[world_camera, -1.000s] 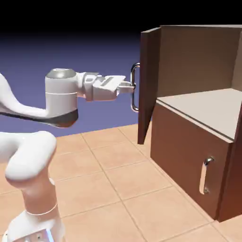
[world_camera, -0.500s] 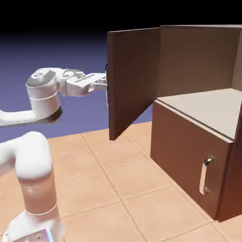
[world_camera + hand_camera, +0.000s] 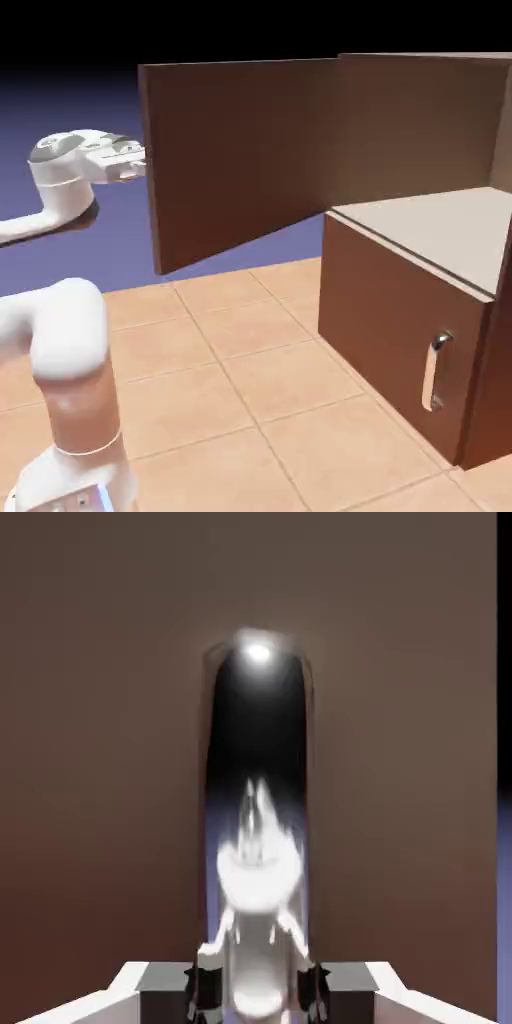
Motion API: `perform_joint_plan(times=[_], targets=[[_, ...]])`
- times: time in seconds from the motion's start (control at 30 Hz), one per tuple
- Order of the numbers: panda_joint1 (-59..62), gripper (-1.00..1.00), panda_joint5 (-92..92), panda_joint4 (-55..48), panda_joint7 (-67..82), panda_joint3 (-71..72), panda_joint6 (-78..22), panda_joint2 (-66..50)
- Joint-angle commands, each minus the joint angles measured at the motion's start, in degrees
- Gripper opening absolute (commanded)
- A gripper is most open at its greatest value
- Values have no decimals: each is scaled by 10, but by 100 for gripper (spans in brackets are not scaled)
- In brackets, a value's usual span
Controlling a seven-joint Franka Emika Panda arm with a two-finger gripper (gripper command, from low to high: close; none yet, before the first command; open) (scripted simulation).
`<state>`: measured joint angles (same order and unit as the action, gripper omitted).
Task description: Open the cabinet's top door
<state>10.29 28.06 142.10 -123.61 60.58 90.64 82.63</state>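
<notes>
The dark brown cabinet point(image 3: 385, 320) stands at the right of the exterior view. Its top door point(image 3: 240, 155) is swung far out to the left, with its inner face toward the camera. My gripper point(image 3: 137, 161) reaches the door's outer side at its free edge, where the panel hides the fingertips. In the hand view the silver handle point(image 3: 258, 802) runs straight up the middle against the brown door point(image 3: 100, 762). My gripper point(image 3: 258, 990) is shut on the handle, a grey finger point(image 3: 206, 984) on either side of it.
A pale shelf point(image 3: 430, 225) lies bare inside the opened compartment. Below it is the shorter brown panel, closed, with its small silver handle point(image 3: 435, 372). Tan floor tiles point(image 3: 250, 390) spread between my white arm point(image 3: 60, 330) and the cabinet.
The top door has swung from roughly edge-on to wide open toward the left. My hand moved left and back with the handle, keeping its grip.
</notes>
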Motion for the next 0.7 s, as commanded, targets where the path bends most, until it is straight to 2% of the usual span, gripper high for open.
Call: perform_joint_plan(times=[0.0, 0.67], targets=[[14, -100, -7, -21, 2, 11, -19, -3], [316, -100, -68, -436, 64, 128, -335, -13]])
